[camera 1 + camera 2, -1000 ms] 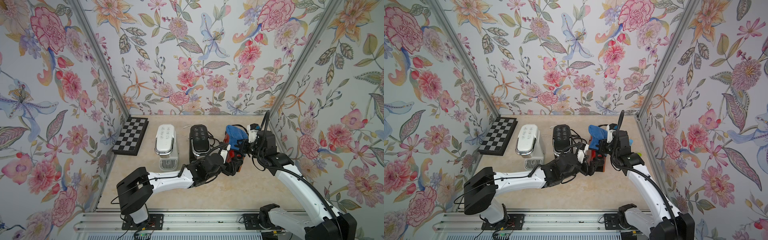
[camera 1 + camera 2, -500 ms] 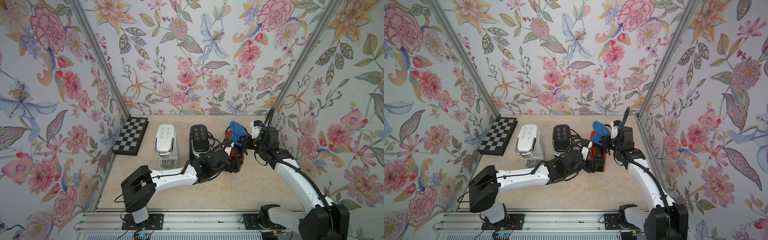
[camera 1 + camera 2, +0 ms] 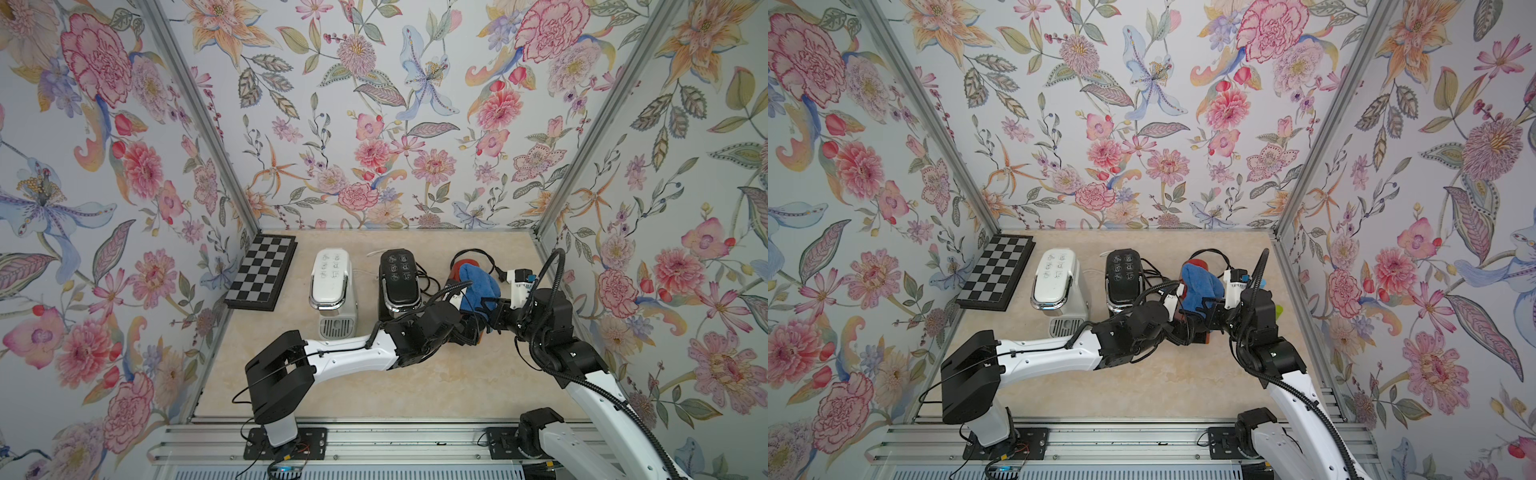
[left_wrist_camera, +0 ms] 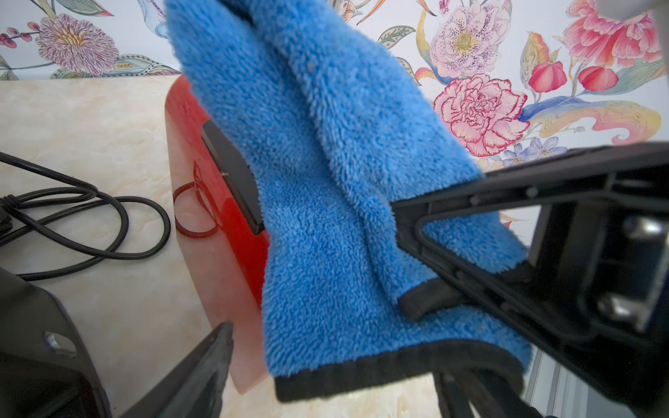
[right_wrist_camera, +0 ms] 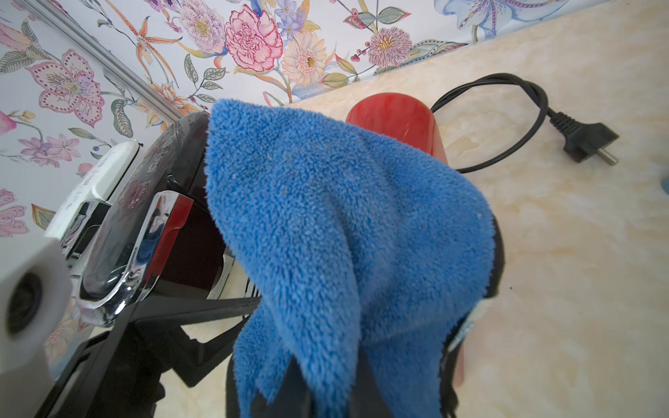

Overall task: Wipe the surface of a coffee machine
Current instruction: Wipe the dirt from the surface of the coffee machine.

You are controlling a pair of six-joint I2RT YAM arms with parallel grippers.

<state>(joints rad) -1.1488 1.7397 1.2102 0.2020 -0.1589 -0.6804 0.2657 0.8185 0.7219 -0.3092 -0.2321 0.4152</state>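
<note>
Where right pincer (image 3: 493, 318) clamps, cloth (image 3: 478, 286) drapes machine (image 5: 394, 115).

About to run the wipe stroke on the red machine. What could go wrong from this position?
1. The left gripper stands open astride the blue cloth that the right gripper pinches; a stroke could snag the cloth on its fingers.
2. Both grippers crowd the red coffee machine; they might collide or shove it.
3. A loose black cord lies beside it and could catch an arm.
</note>
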